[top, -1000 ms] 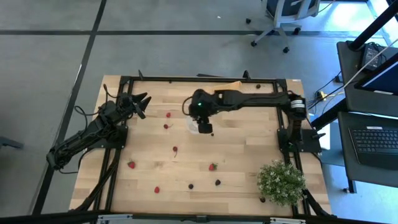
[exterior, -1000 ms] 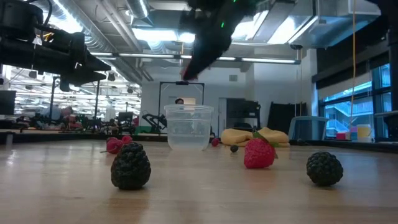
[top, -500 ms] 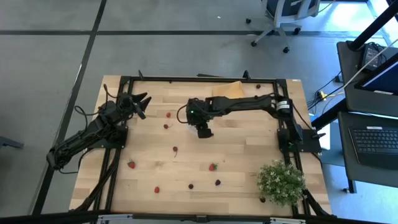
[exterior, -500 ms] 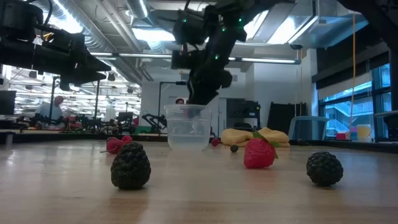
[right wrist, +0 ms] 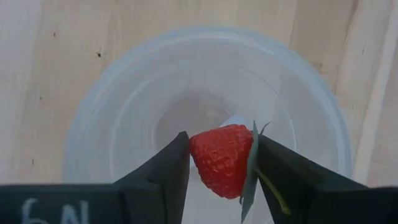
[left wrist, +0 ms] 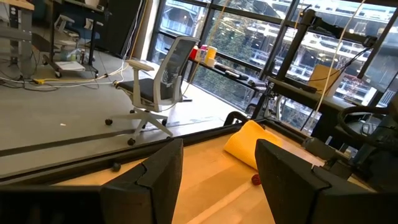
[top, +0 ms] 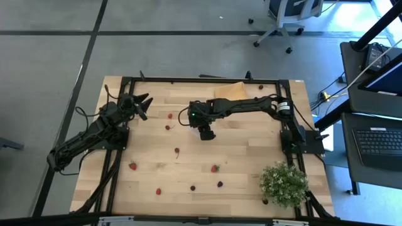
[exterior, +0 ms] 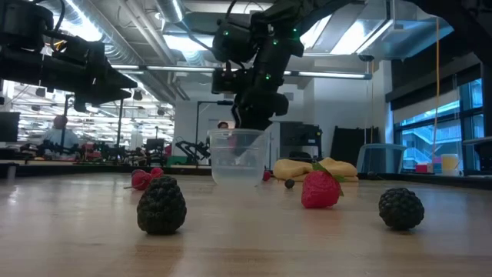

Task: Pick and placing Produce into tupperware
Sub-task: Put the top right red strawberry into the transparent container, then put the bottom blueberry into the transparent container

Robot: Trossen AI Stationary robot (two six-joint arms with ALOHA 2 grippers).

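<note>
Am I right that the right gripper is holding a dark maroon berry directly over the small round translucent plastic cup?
Not quite: the right gripper holds a bright red strawberry, not a maroon berry, directly over the small round translucent plastic cup. The right wrist view shows it.

Right arm: stretched from its base at the table's right edge across to the table's middle, wrist bent downward.
Right gripper (right wrist: 221, 163): pointed straight down, two dark fingers (right wrist: 166, 168) pressed against either side of a small bright red strawberry (right wrist: 222, 158).
Left arm: folded low along the table's left side.
Left gripper (top: 142, 105): raised off the table, jaws parted, nothing between them.
</note>
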